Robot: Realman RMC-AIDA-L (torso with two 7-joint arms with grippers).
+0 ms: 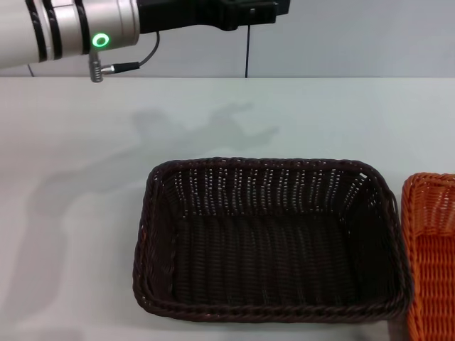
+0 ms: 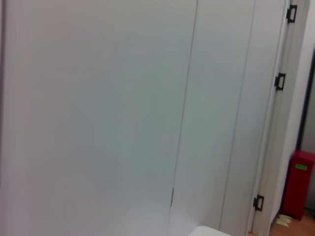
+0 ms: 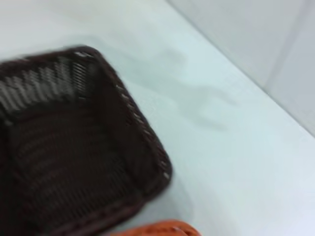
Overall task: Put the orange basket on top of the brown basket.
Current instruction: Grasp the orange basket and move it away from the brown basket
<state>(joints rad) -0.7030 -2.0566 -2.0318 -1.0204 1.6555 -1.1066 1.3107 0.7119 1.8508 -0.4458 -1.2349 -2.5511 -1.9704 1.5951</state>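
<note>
The brown basket (image 1: 270,241) sits upright and empty on the white table, in the near middle of the head view. The right wrist view shows two corners of it (image 3: 64,147). The orange basket (image 1: 430,263) stands right beside it on its right, cut off by the picture's right edge. A sliver of its rim shows in the right wrist view (image 3: 157,228). My left gripper (image 1: 249,11) is held high over the far side of the table, its dark body cut by the top edge. My right gripper is not in view; its camera looks down at the two baskets' adjoining corners.
The white table (image 1: 85,177) stretches to the left of and behind the baskets, up to a pale wall. The left wrist view shows only white wall panels (image 2: 123,118) and a red box (image 2: 301,182) on the floor.
</note>
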